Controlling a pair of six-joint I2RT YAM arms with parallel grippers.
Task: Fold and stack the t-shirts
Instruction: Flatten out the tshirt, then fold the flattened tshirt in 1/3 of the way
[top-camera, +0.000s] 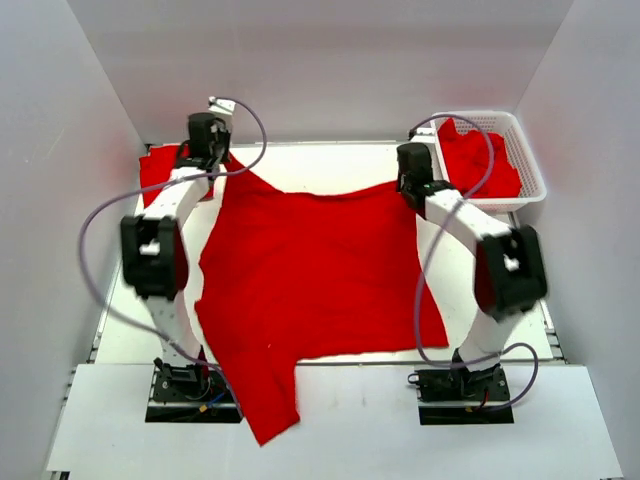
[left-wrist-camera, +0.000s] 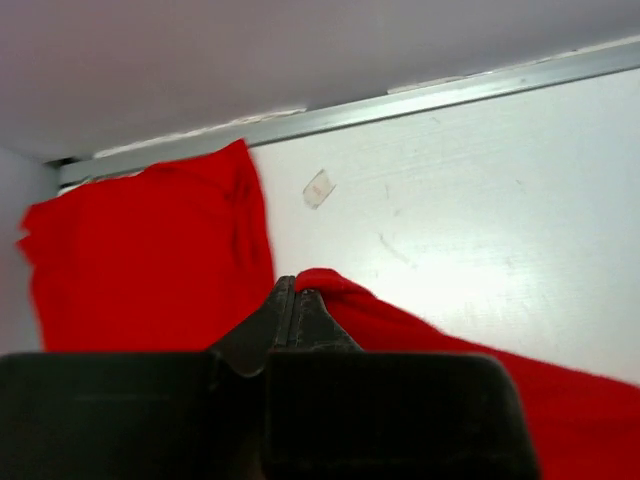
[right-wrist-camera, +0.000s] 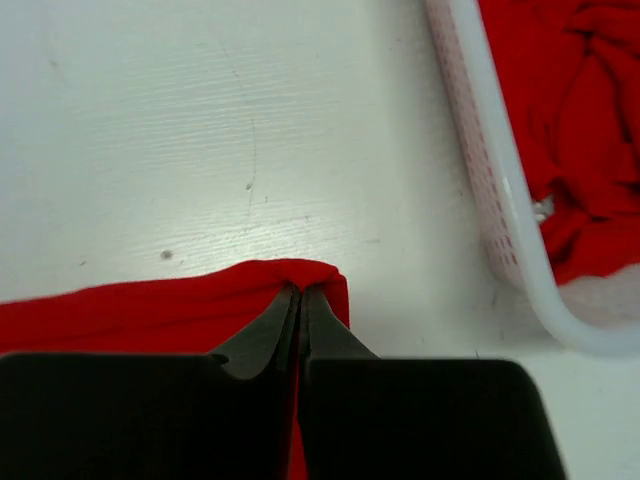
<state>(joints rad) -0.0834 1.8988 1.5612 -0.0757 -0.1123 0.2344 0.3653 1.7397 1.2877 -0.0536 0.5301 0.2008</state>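
T-shirt: held at its two far corners, the rest hanging stretched out between the arms. At the left gripper we see the fingers shut tight on a small peak of red cloth, with only a thin bite showing past the tips. The right gripper reads the same, its fingers pressed together on a rolled lip of hem. We judge both grips shallow, so a firm pull toward the near side could strip the cloth out of one hand and leave the fold crooked. If one arm leads the other, the far edge, already sagging between the two grips, would skew and the halves would not line up. Just beside the left grip lies a folded t-shirt in the far left corner, close enough that we cannot tell whether the two cloths touch; a sweep there might catch it and undo it. To the right, the white basket with its crumpled t-shirts sits near the right wrist, and a wide swing of that arm could knock it. Farther out, one sleeve trails past the near table edge beside the left base, where we think it may drag or bunch under the fold. The purple cable loops loose by the left arm, another possible snag.
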